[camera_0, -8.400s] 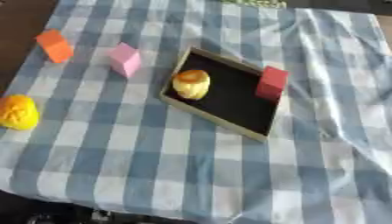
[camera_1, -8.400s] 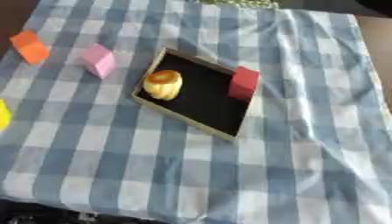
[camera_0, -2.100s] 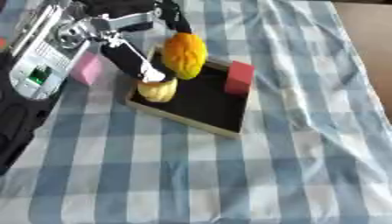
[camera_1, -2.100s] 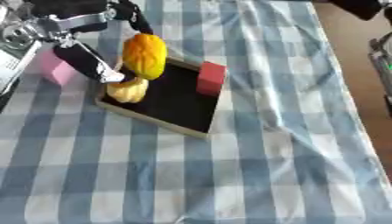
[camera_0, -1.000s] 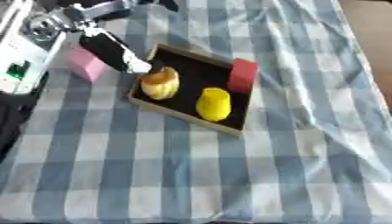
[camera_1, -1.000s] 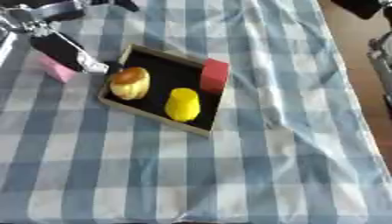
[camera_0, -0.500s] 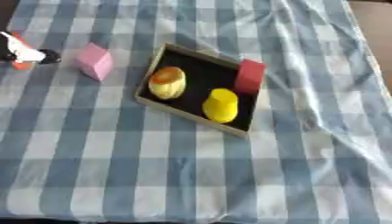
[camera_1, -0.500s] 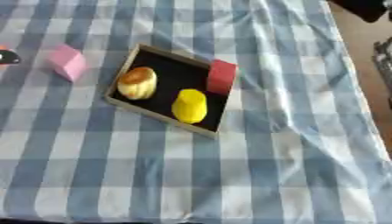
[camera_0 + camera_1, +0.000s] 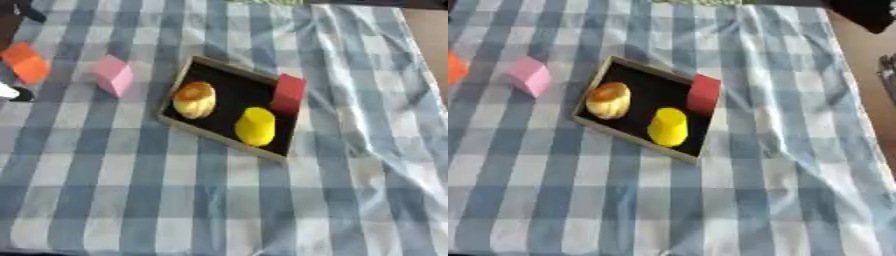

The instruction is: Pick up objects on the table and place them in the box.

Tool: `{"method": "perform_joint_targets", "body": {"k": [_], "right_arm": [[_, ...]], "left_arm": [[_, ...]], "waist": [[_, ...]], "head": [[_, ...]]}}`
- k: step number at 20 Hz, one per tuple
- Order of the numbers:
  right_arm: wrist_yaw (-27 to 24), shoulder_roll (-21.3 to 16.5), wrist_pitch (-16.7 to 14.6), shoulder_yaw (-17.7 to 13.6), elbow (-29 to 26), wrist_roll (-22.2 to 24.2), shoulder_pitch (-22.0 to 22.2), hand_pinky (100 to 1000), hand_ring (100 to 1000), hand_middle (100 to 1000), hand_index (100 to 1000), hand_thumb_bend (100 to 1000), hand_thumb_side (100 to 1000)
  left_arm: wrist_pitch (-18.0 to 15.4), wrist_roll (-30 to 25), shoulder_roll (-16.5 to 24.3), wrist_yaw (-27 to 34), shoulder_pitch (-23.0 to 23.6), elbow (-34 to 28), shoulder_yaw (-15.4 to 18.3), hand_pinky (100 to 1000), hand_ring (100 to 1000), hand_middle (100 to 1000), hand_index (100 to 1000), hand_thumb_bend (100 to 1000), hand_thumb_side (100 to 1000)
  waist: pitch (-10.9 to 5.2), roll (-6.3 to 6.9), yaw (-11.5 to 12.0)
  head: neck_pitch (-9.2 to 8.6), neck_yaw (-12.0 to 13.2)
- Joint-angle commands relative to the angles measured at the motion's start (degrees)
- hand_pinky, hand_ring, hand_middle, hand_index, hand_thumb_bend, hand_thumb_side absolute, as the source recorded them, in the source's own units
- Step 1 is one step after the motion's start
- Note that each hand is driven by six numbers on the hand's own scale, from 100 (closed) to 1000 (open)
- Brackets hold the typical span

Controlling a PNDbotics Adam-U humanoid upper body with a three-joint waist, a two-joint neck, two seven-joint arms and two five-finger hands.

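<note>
A shallow black tray-like box with tan rim [image 9: 186,69] sits mid-table on the blue-and-white checked cloth [image 9: 131,200], now holding three items: a round tan-and-orange bun-shaped object [image 9: 194,99] at its left, a yellow oblong fruit-like piece [image 9: 255,126] at centre-right, and a red block [image 9: 288,93] leaning vs. the right rim. The yellow piece, carried above the box approx. two secs ago, lies inside; the arm that delivered it has pulled back out of the left side of the view. Only a small black-and-white fragment [image 9: 10,92] shows at the left edge, w/ a dark shape [image 9: 17,10] in the top-left corner; whether either belongs to the left hand, and how its fingers stand, cannot be told. The right hand shows in neither view.

Judged from the layout, two things remain outside: a pink cube [image 9: 113,75] just left of the box and an orange block [image 9: 25,62] further left, near the edge. The orange block, with the black-and-white fragment beside it, looks the likely next pick.

No brands, labels or legible writing anywhere.
</note>
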Motion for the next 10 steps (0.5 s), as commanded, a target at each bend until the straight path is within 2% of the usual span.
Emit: {"method": "perform_joint_targets", "body": {"k": [1, 6, 10], "right_arm": [[-0.38, -1.77, 0.12, -0.84, -0.95, -0.17, -0.52, 799, 748, 562, 710, 250, 334], [-0.54, -1.78, 0.12, -0.72, -0.95, -0.01, -0.63, 800, 748, 561, 710, 249, 335], [-0.58, -1.83, 0.22, -0.73, -0.95, 0.00, -0.66, 799, 747, 561, 709, 248, 336]], "left_arm": [[-0.16, 0.24, 1.17, -2.54, -2.00, 1.88, 0.66, 964, 915, 843, 938, 752, 229], [2.06, 3.47, 0.91, -9.82, -3.50, 7.43, 2.59, 964, 916, 843, 939, 762, 261], [4.81, 6.59, 0.92, -9.80, -4.37, 11.23, 4.74, 958, 914, 838, 926, 709, 298]], "waist": [[-0.08, -0.64, -0.03], [0.31, -0.78, -0.09], [0.66, -0.90, -0.15]], "head": [[-1.11, 0.57], [-1.84, 0.86], [-2.31, 0.56]]}}
